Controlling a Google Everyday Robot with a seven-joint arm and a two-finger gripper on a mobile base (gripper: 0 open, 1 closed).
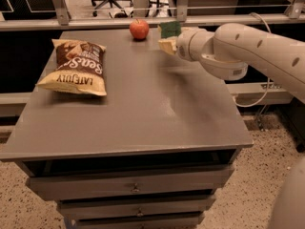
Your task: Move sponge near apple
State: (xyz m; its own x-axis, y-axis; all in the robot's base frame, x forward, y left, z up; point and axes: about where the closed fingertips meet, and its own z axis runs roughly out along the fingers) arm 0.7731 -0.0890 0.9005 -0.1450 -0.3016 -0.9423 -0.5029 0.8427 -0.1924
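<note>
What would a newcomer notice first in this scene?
The big white arm reaching in from the right, its gripper holding a sponge near the far edge of the table. Next, the red apple just left of it, and the chip bag at left.

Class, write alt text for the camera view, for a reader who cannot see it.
The white robot arm's gripper holds a small dark green rectangular sponge above the far edge of a grey table, close beside a round red apple. A brown chip bag lies apart, nearer the table's other side.
</note>
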